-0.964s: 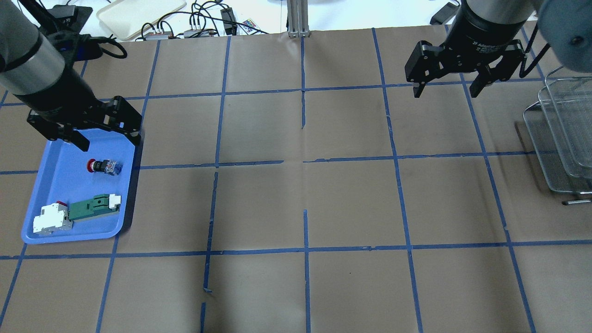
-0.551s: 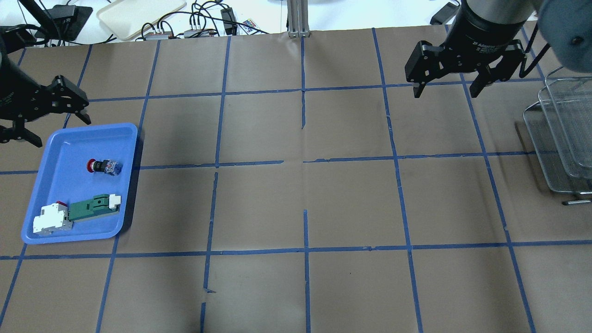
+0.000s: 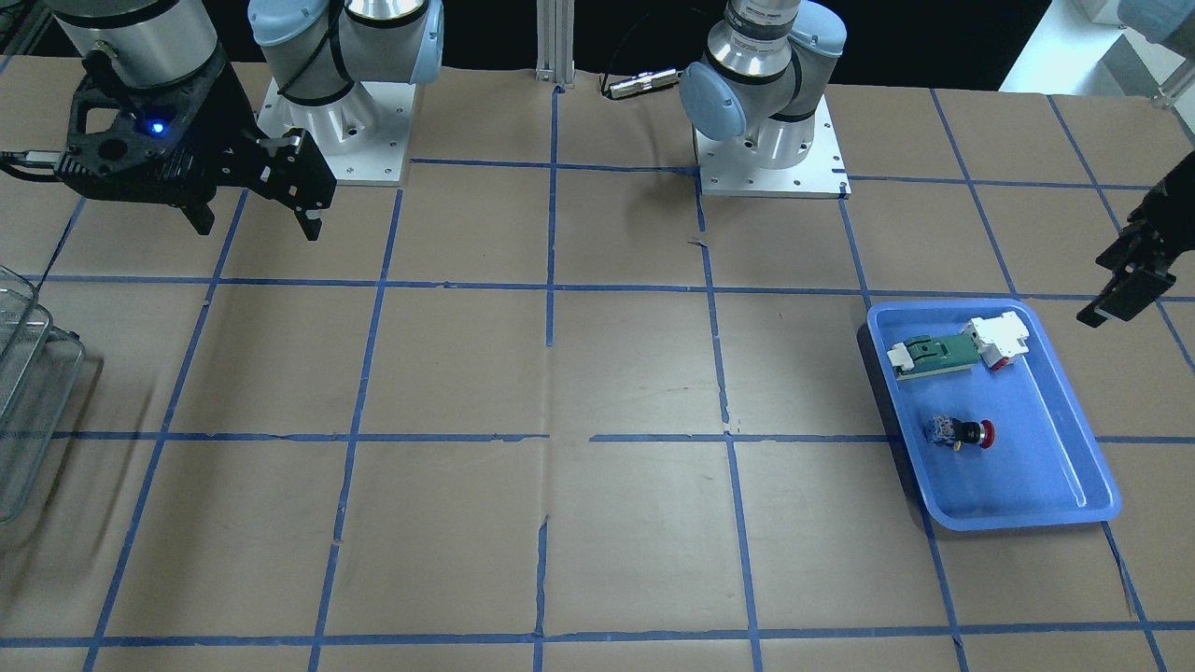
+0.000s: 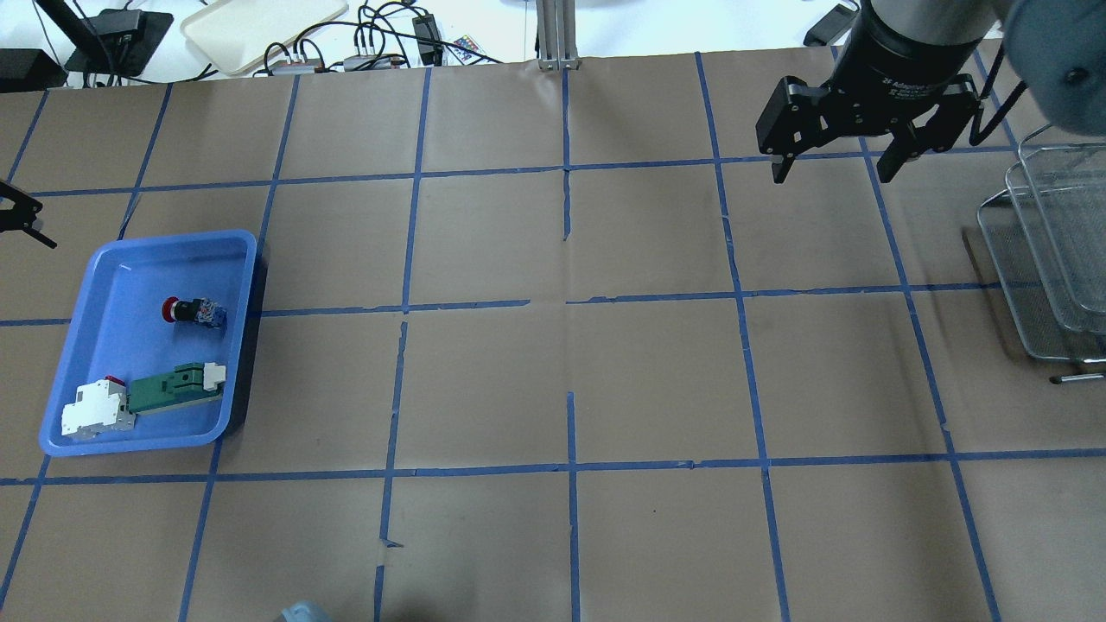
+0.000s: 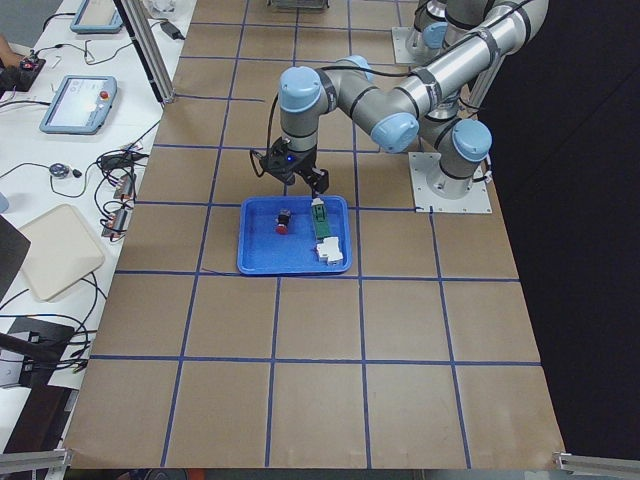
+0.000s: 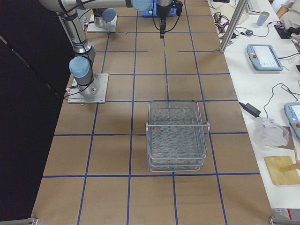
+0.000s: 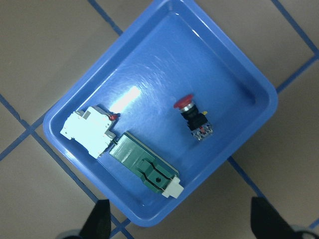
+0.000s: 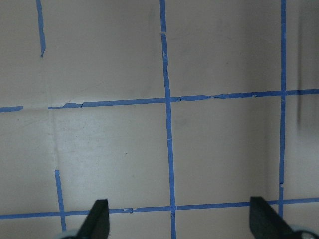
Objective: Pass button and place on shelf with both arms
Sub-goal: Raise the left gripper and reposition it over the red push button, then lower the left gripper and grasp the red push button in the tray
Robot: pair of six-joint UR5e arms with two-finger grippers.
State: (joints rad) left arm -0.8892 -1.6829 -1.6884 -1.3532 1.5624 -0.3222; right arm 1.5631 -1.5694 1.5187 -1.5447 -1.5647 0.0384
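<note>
The button (image 4: 192,311), with red cap and blue-white block, lies on its side in the blue tray (image 4: 121,276); it also shows in the front view (image 3: 962,433) and the left wrist view (image 7: 194,117). My left gripper (image 7: 182,224) is open and empty, high above and beside the tray, at the right edge of the front view (image 3: 1120,289). My right gripper (image 4: 833,173) is open and empty above bare table, left of the wire shelf (image 4: 1050,259). The shelf stands empty in the right side view (image 6: 177,140).
A green-and-white flat part (image 4: 173,389) and a white-and-red block (image 4: 95,411) lie in the tray's near end. Cables and a cream tray (image 4: 259,30) sit beyond the table's far edge. Blue tape lines grid the brown table.
My left gripper has moved from over the tray's far end leftward, almost out of the overhead view. The right arm, button and tray have not moved.
</note>
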